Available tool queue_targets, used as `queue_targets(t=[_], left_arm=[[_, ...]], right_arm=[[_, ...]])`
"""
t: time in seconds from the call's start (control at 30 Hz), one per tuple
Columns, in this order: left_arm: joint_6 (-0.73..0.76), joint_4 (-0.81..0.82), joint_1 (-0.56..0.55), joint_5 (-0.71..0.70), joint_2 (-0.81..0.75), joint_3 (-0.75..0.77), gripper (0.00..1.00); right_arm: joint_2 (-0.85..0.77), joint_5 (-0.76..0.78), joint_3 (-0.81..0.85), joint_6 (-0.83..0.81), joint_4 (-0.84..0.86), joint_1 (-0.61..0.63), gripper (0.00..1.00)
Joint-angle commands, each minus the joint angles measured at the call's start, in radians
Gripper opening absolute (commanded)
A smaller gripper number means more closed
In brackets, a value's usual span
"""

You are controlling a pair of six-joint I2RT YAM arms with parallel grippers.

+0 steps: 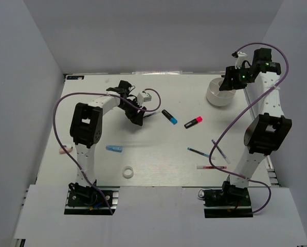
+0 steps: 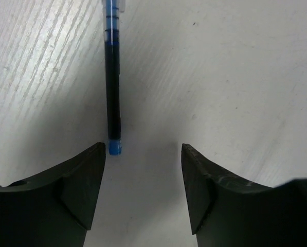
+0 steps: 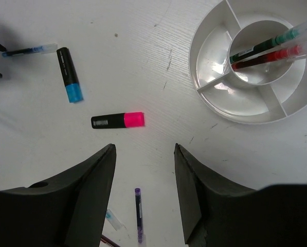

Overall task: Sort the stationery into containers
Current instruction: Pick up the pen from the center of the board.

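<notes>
A dark-blue pen (image 2: 112, 77) lies on the table just ahead of my left gripper (image 2: 143, 149), its blue end beside the left fingertip (image 2: 97, 154) and just inside the gap. That gripper (image 1: 139, 117) is open and holds nothing. My right gripper (image 3: 144, 149) hangs open and empty, high above the table near the round white divided dish (image 3: 256, 110). A green pen (image 3: 261, 45) and a red pen (image 3: 266, 56) stand in the dish's centre cup. A blue-cap marker (image 3: 69, 74) and a pink-cap marker (image 3: 117, 120) lie between the two grippers.
A light-blue tube (image 1: 113, 148) and a white tape ring (image 1: 127, 172) lie near the left arm. A purple pen (image 3: 138, 213), another dark-blue pen (image 1: 200, 152) and a red pen (image 1: 210, 166) lie by the right arm's base. White walls enclose the table.
</notes>
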Motion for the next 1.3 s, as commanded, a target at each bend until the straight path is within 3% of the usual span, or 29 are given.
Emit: queue_targets(t=[0.0, 0.13, 0.47, 0.63, 0.7, 0.8, 0.83, 0.9, 1.0, 1.13, 1.27], left_arm=[[-0.034, 0.050, -0.019, -0.117, -0.055, -0.041, 0.69], [-0.100, 0.113, -0.062, -0.280, -0.034, -0.025, 0.64], [-0.085, 0.168, -0.183, -0.408, -0.011, -0.068, 0.50], [-0.077, 0.158, -0.217, -0.465, 0.025, -0.071, 0.36], [-0.088, 0.152, -0.217, -0.474, 0.025, -0.071, 0.29], [-0.099, 0.151, -0.217, -0.479, 0.000, -0.102, 0.18], [-0.108, 0.150, -0.217, -0.471, -0.012, -0.123, 0.09], [-0.115, 0.161, -0.217, -0.453, -0.056, -0.154, 0.01], [-0.138, 0.185, -0.217, -0.407, -0.168, -0.231, 0.00], [-0.217, 0.187, -0.208, -0.325, -0.334, -0.286, 0.00], [-0.287, 0.184, -0.217, -0.247, -0.509, -0.335, 0.00]], right_arm=[[-0.009, -0.034, 0.045, -0.001, -0.013, -0.001, 0.55], [-0.009, -0.033, 0.045, -0.005, -0.016, -0.001, 0.55], [-0.009, -0.027, 0.054, -0.019, -0.025, -0.001, 0.55], [-0.017, -0.045, 0.061, -0.015, -0.017, -0.003, 0.56], [-0.021, -0.044, 0.065, -0.002, -0.016, -0.001, 0.58], [-0.029, -0.044, 0.068, -0.002, -0.022, 0.000, 0.70], [-0.032, -0.050, 0.067, -0.004, -0.025, 0.002, 0.71], [-0.043, -0.080, 0.061, -0.010, -0.039, -0.003, 0.72], [-0.070, -0.148, 0.024, -0.021, -0.068, 0.008, 0.72], [-0.132, -0.277, -0.180, -0.062, -0.086, 0.039, 0.68], [-0.238, -0.323, -0.320, -0.033, 0.012, 0.106, 0.66]])
